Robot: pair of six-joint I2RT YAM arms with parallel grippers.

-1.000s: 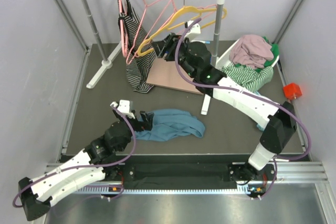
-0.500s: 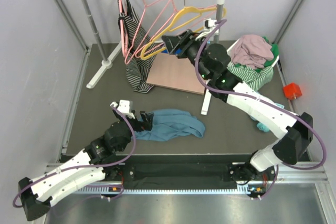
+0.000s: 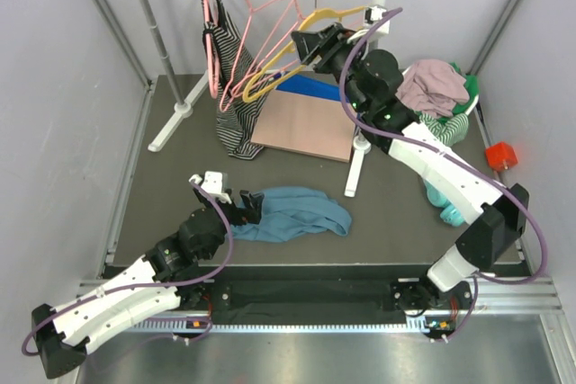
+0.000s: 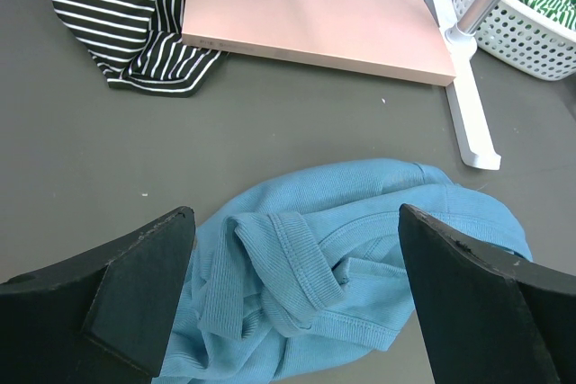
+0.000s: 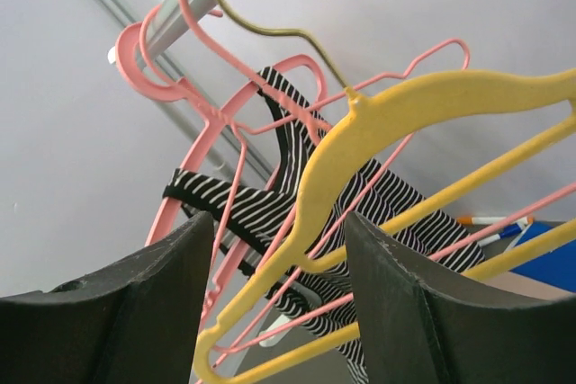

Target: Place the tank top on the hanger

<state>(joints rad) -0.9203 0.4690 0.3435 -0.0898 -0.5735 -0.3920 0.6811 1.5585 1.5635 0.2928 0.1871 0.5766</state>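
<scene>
tank top crumpled, dark mat, pale walls

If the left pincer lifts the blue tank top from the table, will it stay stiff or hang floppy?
Probably floppy: the tank top lies crumpled in soft folds, so it would likely sag from the pinch point. The thin ribbed knit looks light. Its loose strap may trail behind.

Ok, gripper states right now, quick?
Left gripper: open, holding nothing; the tank top lies below it.
Right gripper: open, jaws either side of the hanger, not clamped.
</scene>
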